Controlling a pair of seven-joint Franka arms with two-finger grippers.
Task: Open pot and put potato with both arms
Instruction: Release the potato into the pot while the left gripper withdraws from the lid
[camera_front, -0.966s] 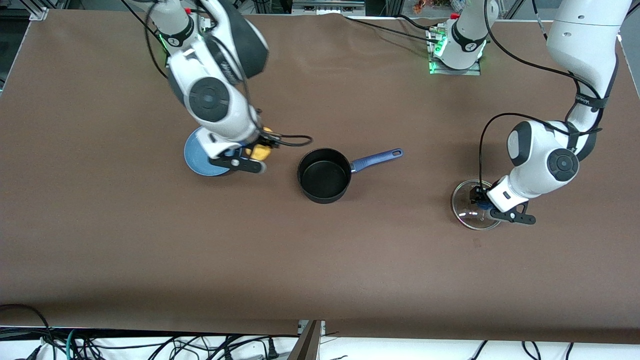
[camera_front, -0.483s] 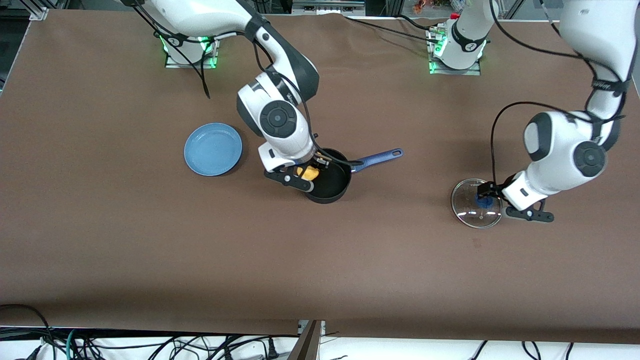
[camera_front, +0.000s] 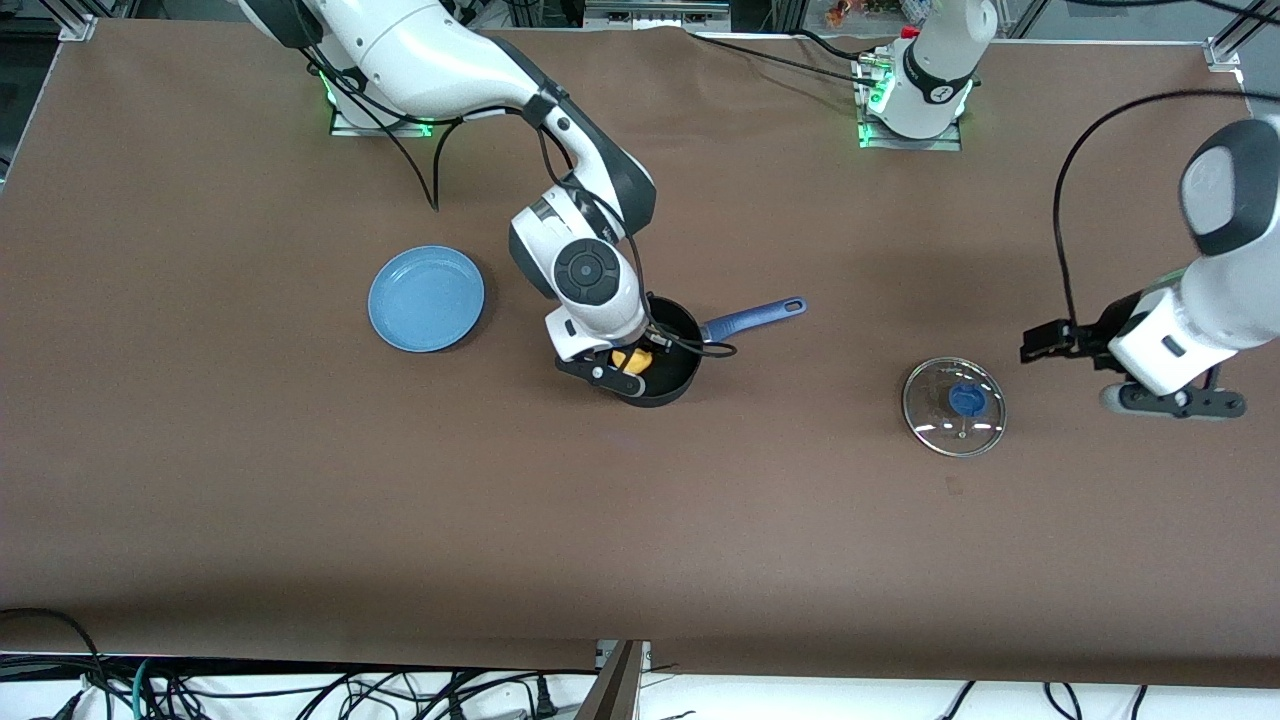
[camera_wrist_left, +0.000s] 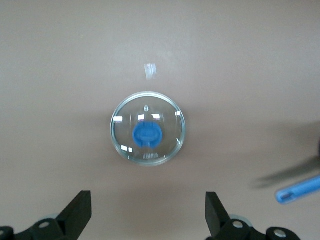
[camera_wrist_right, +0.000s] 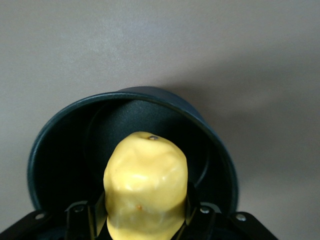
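The black pot with a blue handle stands uncovered mid-table. My right gripper is shut on the yellow potato and holds it inside the pot's rim. In the right wrist view the potato sits between the fingers of the right gripper, over the pot's black inside. The glass lid with a blue knob lies flat on the table toward the left arm's end. My left gripper is open and empty, raised above the lid. The left wrist view shows the lid past that open gripper.
A flat light-blue plate lies empty toward the right arm's end of the table, beside the pot. A black cable hangs from the right wrist across the pot. The pot's handle tip shows in the left wrist view.
My right gripper carried the potato from the plate across into the pot. My left gripper let go of the lid's knob and drew straight up.
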